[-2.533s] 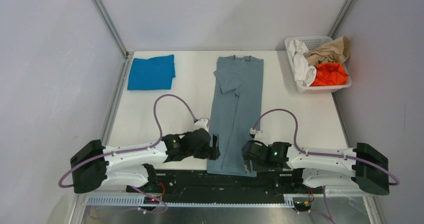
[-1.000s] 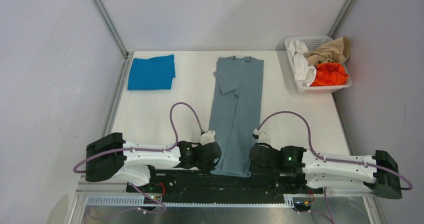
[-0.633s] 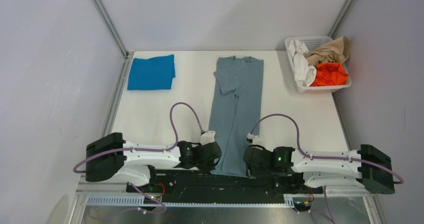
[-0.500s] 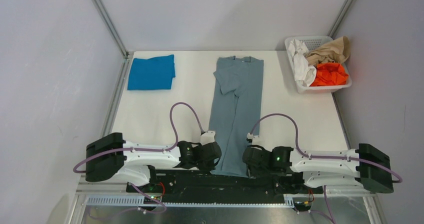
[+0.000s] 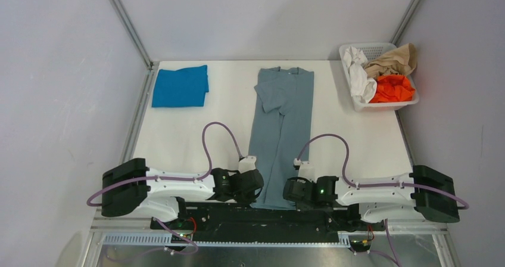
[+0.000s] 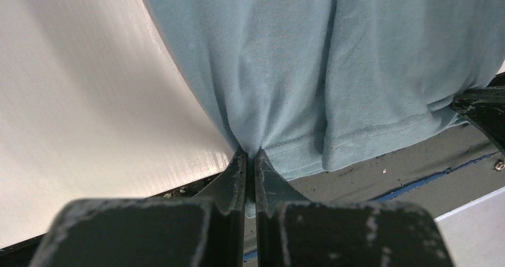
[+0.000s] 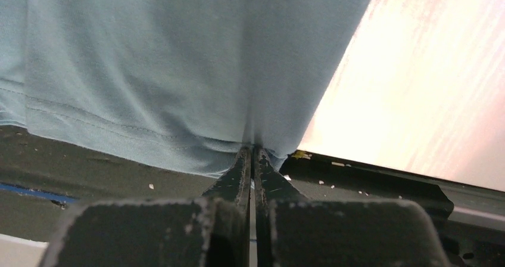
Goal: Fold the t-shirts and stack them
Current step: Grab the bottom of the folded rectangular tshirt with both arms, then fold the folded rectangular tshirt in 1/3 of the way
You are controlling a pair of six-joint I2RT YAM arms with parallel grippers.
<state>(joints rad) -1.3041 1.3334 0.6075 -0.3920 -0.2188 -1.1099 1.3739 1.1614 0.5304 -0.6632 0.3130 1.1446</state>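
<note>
The grey-blue t-shirt lies as a long narrow strip down the middle of the table, collar at the far end, hem hanging over the near edge. My left gripper is shut on the hem's left corner, cloth pinched between its fingers. On the hem's right corner my right gripper is shut too. A brighter blue t-shirt rests folded at the far left.
A white basket at the far right holds white, tan and orange cloth. A black rail runs along the near table edge under the hem. Metal frame posts stand at both far corners.
My right gripper slid left along the near edge onto the hem's right corner and shut on it. The left gripper moved down and shut on the left corner.
</note>
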